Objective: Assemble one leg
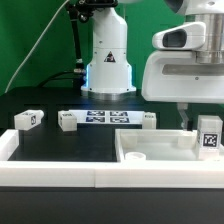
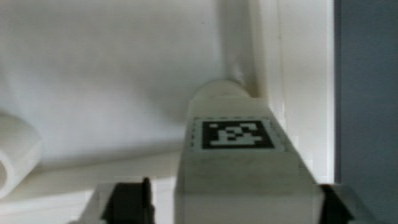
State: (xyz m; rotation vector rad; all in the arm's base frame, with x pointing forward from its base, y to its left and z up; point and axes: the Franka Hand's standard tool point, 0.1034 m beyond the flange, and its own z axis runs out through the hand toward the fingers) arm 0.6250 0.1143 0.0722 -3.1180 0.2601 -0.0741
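Observation:
My gripper (image 1: 200,122) is closing on a white leg (image 1: 208,137), a small block with a black-and-white tag on its face. The leg is upright over the right end of the large flat white tabletop (image 1: 165,140), at its raised rim. In the wrist view the leg (image 2: 235,150) sits between my two dark fingers (image 2: 134,200), its tag facing the camera, with the tabletop's white surface (image 2: 107,90) beneath it. My gripper in the wrist view (image 2: 231,205) is closing on the leg's wide sides. I cannot tell whether the leg's lower end touches the tabletop.
Three loose legs lie on the black table: one far left (image 1: 28,120), one (image 1: 68,122) and one (image 1: 148,120) flanking the marker board (image 1: 105,117). The robot base (image 1: 108,60) stands behind. A round boss (image 1: 135,157) sits in the tabletop's corner. A white wall (image 1: 50,170) edges the front.

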